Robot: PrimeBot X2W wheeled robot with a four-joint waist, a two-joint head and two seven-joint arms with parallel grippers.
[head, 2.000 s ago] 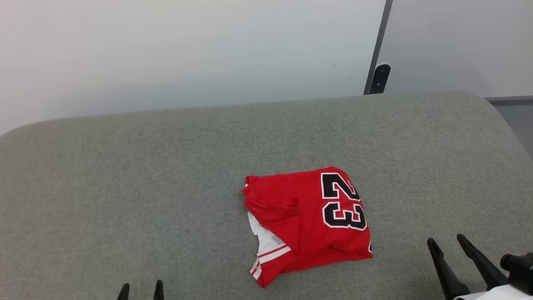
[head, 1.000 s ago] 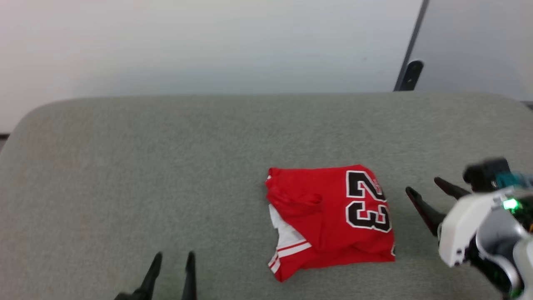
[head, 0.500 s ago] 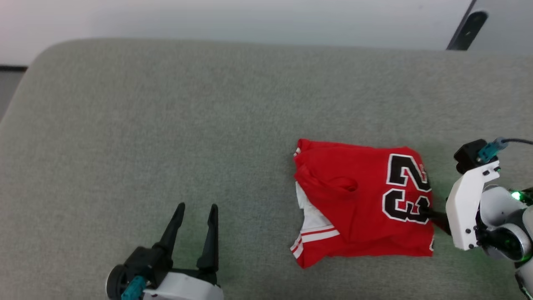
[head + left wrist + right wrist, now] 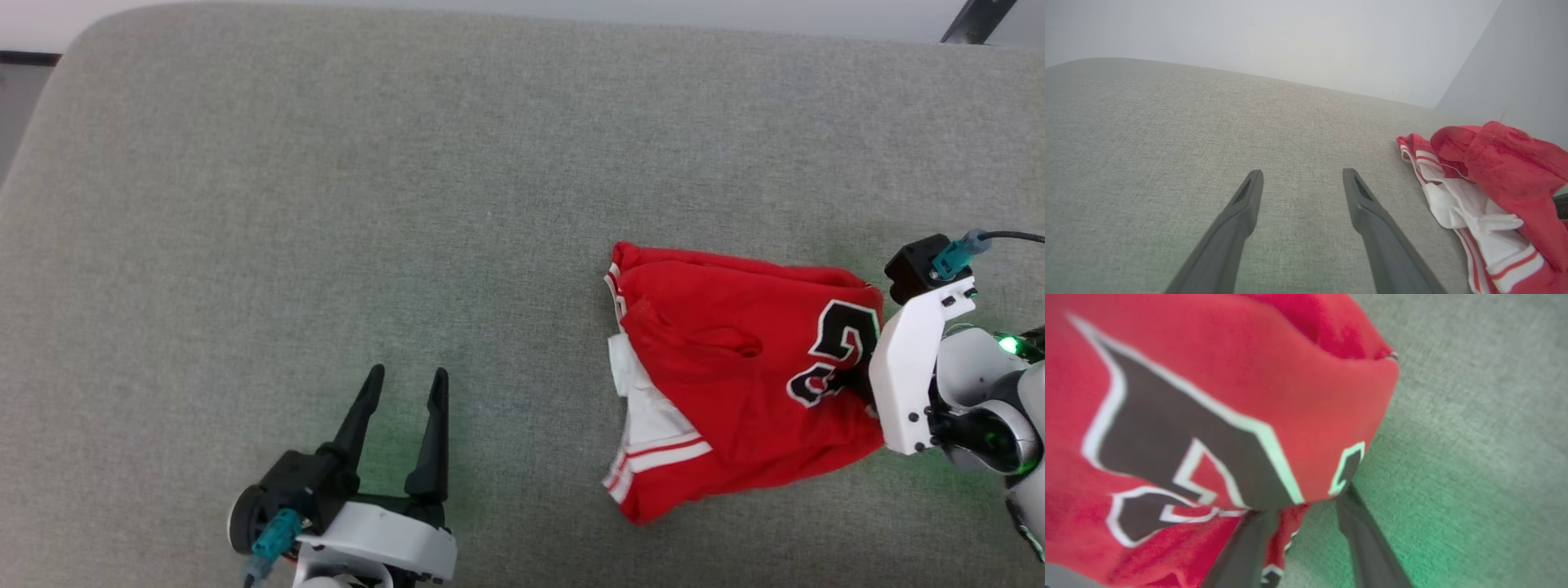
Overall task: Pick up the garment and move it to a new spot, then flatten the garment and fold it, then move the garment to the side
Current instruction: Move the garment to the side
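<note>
Right claw (image 4: 1303, 508) pokes into the rumpled red garment (image 4: 718, 367), white sleeve showing.

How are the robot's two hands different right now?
The left gripper points at bare grey cushion; the right gripper is poked under the edge of the red shirt. The left is apart from the shirt; the right touches it. Both have two long dark fingers, spread apart.
</note>
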